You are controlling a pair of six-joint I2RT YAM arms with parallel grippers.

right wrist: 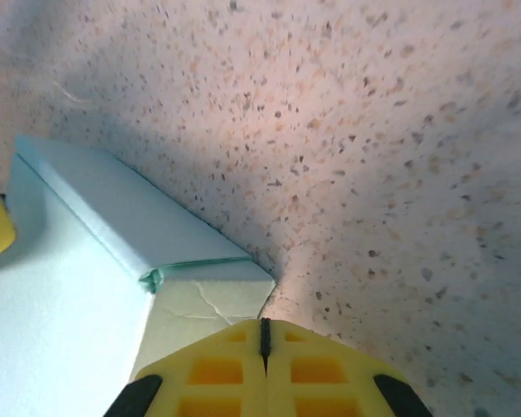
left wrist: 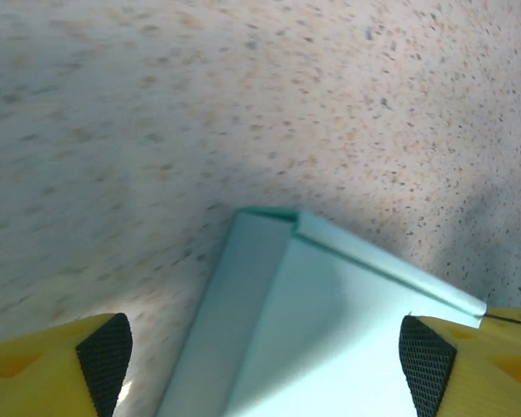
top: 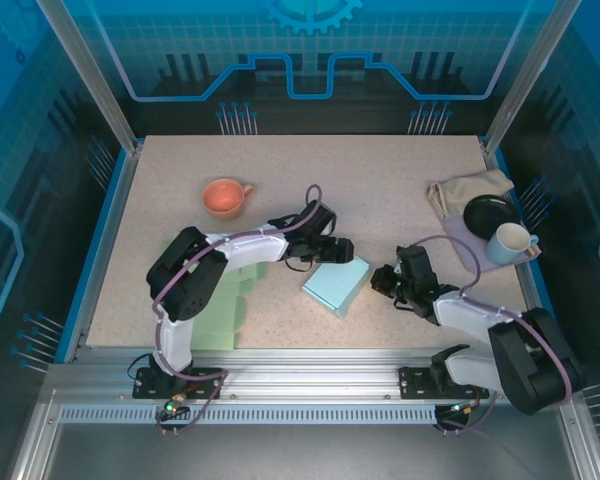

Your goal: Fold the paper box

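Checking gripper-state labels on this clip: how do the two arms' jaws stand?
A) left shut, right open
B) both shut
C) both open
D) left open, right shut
D: in the left wrist view the jaws of the left gripper stand wide apart, with the paper box showing between them, while in the right wrist view those of the right gripper are pressed together with no gap.

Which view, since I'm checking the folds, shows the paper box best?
The top external view: it shows nearly the whole paper box from above. The left wrist view shows one corner with a folded edge; the right wrist view shows one end close up, flap tucked.
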